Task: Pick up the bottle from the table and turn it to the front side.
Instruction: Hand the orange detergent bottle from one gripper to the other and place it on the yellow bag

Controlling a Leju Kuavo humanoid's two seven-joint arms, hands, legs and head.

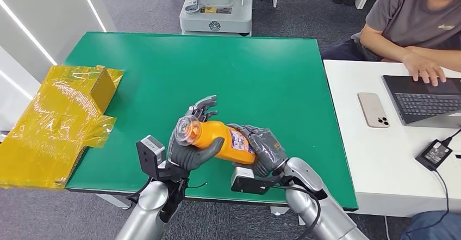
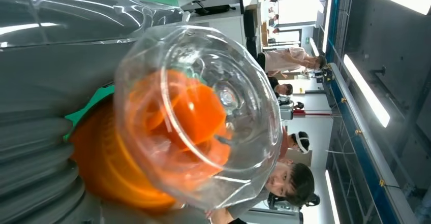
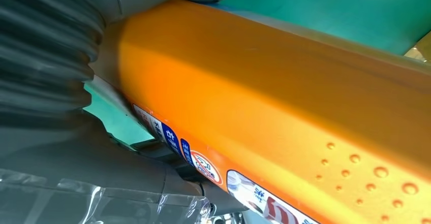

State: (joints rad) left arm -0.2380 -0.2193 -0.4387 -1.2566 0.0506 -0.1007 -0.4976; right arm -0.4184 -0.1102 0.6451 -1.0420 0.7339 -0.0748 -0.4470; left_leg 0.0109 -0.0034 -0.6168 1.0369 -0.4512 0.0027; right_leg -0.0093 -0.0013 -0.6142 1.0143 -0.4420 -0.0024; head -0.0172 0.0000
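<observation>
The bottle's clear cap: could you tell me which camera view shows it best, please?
The left wrist view: the cap faces that camera close up, the orange nozzle visible through it. The head view shows it small, at the bottle end that the left hand holds. The right wrist view shows just the orange body and label.

Your bottle point(image 1: 220, 140) lies above the table's point(image 1: 272, 71) 6 o'clock edge, left hand point(image 1: 187, 142) at 9, right hand point(image 1: 263, 148) at 3; box point(image 1: 65, 115) at table's 9; phone point(image 1: 373, 109) on side desk point(image 1: 380, 158) at 3.
</observation>
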